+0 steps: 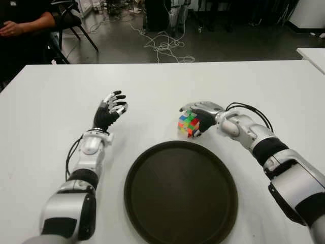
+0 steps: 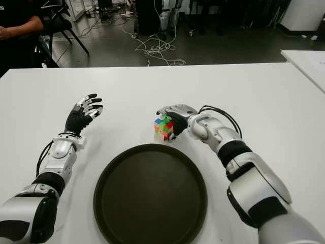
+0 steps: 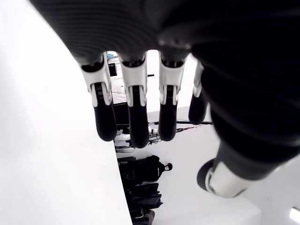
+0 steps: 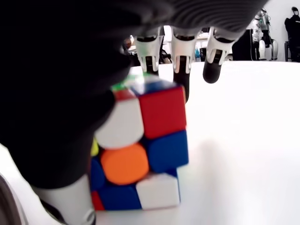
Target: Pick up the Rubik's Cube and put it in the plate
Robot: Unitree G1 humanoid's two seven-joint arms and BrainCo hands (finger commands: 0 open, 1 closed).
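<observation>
The Rubik's Cube [image 1: 188, 124] stands on the white table [image 1: 61, 91] just beyond the far rim of the dark round plate [image 1: 180, 198]. My right hand [image 1: 197, 116] is cupped over it from the right. In the right wrist view the fingers [image 4: 182, 56] reach straight out past the cube's [image 4: 150, 140] top, and the thumb lies along its side; the fingers are not curled round it. My left hand [image 1: 110, 109] is held over the table left of the cube, fingers spread, holding nothing.
A person's arm [image 1: 23, 25] and a chair [image 1: 71, 20] show beyond the table's far left corner. Cables [image 1: 165, 46] lie on the floor behind. Another white table's corner [image 1: 312, 53] shows at the far right.
</observation>
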